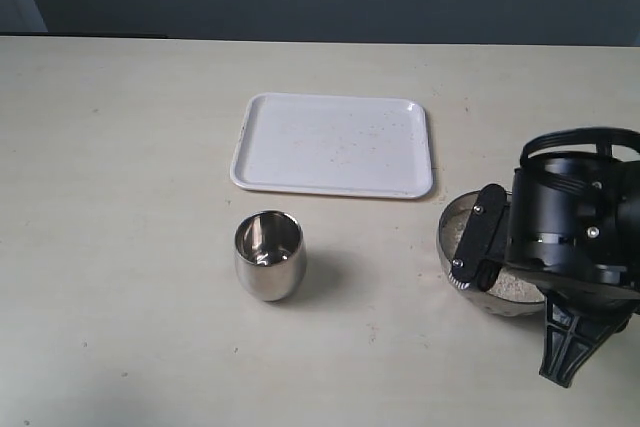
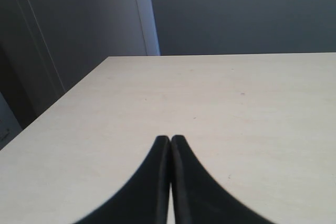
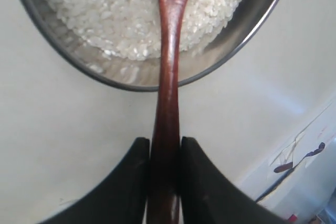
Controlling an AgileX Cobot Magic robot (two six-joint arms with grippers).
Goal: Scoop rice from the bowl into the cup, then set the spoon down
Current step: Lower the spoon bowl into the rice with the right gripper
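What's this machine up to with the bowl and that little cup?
The robot's right tool is clamped on a wooden spoon that reaches into the metal bowl of rice. The steel cup stands apart near a white tray, with no rice visible inside. The left tool is shut, empty, above the table.

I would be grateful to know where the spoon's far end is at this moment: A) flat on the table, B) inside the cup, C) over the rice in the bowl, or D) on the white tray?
C: in the right wrist view the spoon, clamped in the right tool, crosses the rim of the bowl and reaches over the rice.
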